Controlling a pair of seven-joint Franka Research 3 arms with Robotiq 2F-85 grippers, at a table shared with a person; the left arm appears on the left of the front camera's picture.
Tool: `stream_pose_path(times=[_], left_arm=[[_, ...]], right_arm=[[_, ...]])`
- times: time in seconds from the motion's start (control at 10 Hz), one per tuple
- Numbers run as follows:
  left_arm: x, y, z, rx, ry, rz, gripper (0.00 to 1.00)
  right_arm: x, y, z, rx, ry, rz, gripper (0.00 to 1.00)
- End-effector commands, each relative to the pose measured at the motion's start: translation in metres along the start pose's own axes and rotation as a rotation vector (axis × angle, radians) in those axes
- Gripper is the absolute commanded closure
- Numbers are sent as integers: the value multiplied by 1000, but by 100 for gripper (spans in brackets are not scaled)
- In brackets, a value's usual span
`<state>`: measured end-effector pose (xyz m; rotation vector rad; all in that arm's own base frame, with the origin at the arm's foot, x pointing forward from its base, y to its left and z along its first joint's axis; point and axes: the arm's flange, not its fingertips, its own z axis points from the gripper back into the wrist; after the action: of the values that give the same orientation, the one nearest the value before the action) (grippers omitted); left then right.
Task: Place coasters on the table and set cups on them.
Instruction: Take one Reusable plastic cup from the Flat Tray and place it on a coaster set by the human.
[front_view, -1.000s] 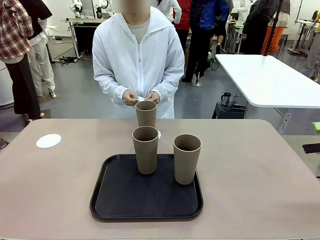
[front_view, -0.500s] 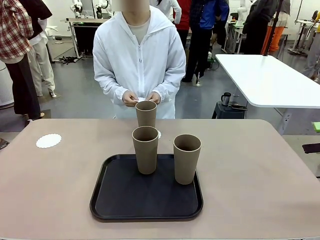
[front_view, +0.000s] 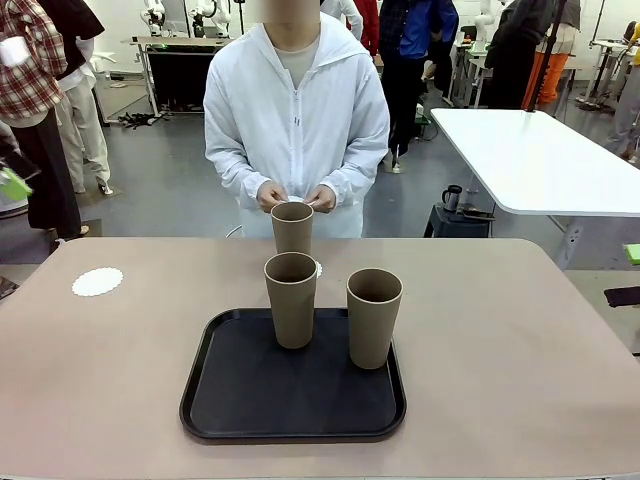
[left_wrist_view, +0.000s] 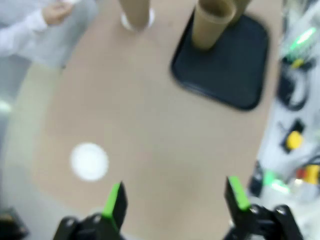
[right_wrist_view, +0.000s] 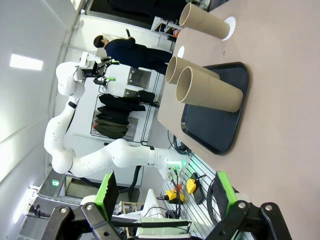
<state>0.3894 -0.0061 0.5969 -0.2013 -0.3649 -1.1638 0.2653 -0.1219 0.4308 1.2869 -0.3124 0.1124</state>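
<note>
My left pincer (left_wrist_view: 175, 192) hangs high over the tan worktop (left_wrist_view: 160, 125). Its green-tipped fingers are wide apart and there is nothing between them. My right pincer (right_wrist_view: 165, 187) is the same, with its fingers apart and holding nothing.

Nearest to me on the worktop lies a black tray (front_view: 250, 395). Two brown cups stand upright on it. The left cup (front_view: 291, 300) is toward the tray's far edge. The right cup (front_view: 373, 317) is just beside it and a bit nearer to me. They do not touch.

Just behind the tray, the third cup (front_view: 292, 228) stands upright on a white lacy coaster (front_view: 317, 268), whose edge peeks out at the cup's base. A second coaster (front_view: 97, 282) lies flat by itself off to my left. It is well apart from the tray and has no cup on it.

At the far side stands a person (front_view: 295, 110) in a white jacket. The person's hands (front_view: 270, 194) are close together in front of the body, pinching a small white thing (front_view: 296, 200). I think it is another coaster, but it is too small for me to be sure.
</note>
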Motion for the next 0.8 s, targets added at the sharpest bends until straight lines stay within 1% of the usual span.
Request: stream_pose_path(times=[0.0, 0.1, 0.3, 0.4, 0.5, 0.7], left_arm=[[22, -3, -49, 120, 59, -153, 0], [43, -9, -69, 77, 86, -225, 0], [69, -6, -100, -37, 101, -277, 0], [79, -1, -112, -78, 87, -286, 0], [89, 2, -129, -146, 62, -294, 0], [99, 8, -153, -184, 50, -291, 0]], right_arm=[[0, 0, 1, 14, -4, 15, 0], [0, 0, 1, 14, -4, 15, 0], [0, 0, 1, 14, -4, 15, 0], [0, 0, 1, 14, -4, 15, 0], [0, 0, 1, 14, -4, 15, 0], [0, 0, 1, 14, -4, 15, 0]])
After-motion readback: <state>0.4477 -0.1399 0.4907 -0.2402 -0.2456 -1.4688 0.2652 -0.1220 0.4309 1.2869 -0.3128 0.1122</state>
